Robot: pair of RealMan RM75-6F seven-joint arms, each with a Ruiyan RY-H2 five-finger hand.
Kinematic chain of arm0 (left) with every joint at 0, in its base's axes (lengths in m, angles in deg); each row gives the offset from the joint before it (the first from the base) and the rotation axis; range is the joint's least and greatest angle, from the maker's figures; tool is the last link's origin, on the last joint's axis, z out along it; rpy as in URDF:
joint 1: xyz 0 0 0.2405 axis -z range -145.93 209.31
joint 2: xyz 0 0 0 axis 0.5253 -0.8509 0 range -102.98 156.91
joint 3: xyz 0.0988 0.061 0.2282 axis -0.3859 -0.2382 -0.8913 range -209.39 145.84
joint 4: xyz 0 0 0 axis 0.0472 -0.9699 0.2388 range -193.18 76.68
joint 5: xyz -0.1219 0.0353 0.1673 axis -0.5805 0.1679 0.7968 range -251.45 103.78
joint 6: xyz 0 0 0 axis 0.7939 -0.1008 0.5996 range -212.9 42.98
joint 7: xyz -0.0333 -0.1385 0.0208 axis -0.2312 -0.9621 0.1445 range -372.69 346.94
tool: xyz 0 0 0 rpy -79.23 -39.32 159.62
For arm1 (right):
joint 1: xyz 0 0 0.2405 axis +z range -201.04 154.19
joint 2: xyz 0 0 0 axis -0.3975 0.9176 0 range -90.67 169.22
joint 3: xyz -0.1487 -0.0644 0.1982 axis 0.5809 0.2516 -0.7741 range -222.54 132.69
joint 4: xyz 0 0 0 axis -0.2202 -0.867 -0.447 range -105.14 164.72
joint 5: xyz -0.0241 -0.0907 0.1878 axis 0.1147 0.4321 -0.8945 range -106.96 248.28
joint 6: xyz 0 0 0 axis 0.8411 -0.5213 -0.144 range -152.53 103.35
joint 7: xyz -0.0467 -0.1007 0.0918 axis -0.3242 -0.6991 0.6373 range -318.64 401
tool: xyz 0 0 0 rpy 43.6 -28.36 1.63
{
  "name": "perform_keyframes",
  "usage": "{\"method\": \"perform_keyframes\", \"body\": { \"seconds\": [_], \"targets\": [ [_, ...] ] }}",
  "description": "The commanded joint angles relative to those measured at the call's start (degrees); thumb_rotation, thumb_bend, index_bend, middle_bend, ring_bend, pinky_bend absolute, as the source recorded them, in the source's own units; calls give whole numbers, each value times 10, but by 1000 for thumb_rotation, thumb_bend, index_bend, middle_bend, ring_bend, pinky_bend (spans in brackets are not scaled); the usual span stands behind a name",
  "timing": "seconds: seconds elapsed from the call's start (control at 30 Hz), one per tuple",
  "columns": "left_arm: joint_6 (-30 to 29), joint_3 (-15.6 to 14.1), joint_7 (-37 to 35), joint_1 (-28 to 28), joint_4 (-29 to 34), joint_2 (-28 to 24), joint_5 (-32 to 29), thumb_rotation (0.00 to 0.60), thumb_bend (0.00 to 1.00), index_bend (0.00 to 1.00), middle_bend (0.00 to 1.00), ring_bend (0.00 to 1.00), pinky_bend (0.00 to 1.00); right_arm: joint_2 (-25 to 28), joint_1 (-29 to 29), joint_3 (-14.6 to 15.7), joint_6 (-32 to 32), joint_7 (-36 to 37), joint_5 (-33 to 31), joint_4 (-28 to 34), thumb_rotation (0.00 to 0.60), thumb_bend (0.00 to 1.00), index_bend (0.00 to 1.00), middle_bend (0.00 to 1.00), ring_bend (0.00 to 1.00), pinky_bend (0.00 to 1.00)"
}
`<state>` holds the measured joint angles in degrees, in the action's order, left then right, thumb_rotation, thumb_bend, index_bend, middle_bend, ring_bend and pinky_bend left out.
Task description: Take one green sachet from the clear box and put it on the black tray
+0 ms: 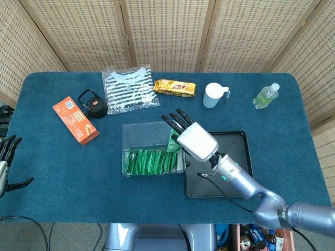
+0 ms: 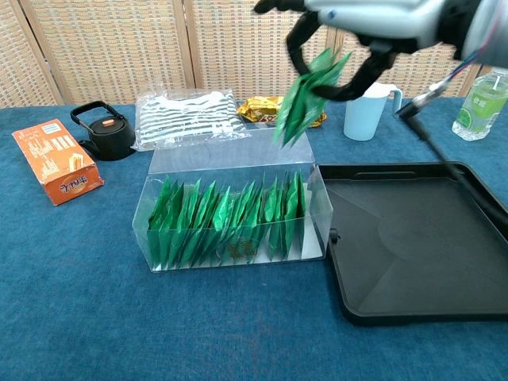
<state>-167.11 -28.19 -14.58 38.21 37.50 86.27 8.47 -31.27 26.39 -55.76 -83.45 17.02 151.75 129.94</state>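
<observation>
1. Head view: right robot hand point(image 1: 194, 139) raised above the gap between clear box point(image 1: 152, 137) and black tray point(image 1: 241, 157), dark fingers fanned toward the far side of the tabletop point(image 1: 52, 167).
2. Just under that hand, a corner of a green sachet point(image 1: 173, 141) peeking out (grip itself hidden from this angle).
3. Inside the box, a row of green packets point(image 1: 149, 161) lined along the near wall.
4. Left robot hand point(image 1: 6, 159) low at the left edge of the tabletop, fingers apart, holding nothing.
5. Along the far side, left to right: orange carton point(image 1: 75, 120), small black kettle point(image 1: 93, 103), bagged striped shirt point(image 1: 128, 89), yellow snack bar point(image 1: 174, 87), pale blue cup point(image 1: 214, 95), water bottle point(image 1: 266, 96).
6. Chest view: right robot hand point(image 2: 373, 20) at the top of the frame, thumb and a finger pinching the green sachet point(image 2: 305, 95), other fingers extended away from it.
7. Sachet hanging in the air, tilted, well clear of the clear box point(image 2: 238, 171) and above its right end (possibly more than one packet pinched together, hard to tell).
8. Black tray point(image 2: 413, 305) just right of the box, its edge beside the box wall.
9. Green packets point(image 2: 226, 226) standing upright in the box.
</observation>
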Motion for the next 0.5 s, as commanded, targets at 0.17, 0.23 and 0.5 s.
{"method": "perform_keyframes", "body": {
  "seconds": [0.17, 0.23, 0.5],
  "targets": [
    [-2, -2, 0, -1, 2, -1, 4, 600, 123, 0, 0, 0, 0, 54, -58, 42, -35, 52, 40, 7, 600, 605, 651, 3, 0, 95],
    [-3, -2, 0, -1, 3, -1, 5, 600, 123, 0, 0, 0, 0, 59, -76, 62, -42, 67, 57, -3, 600, 606, 651, 3, 0, 95],
    [-3, -4, 6, -2, 5, 1, 7, 600, 123, 0, 0, 0, 0, 43, -119, 115, -63, 117, 110, -57, 600, 607, 651, 3, 0, 95]
  ]
}}
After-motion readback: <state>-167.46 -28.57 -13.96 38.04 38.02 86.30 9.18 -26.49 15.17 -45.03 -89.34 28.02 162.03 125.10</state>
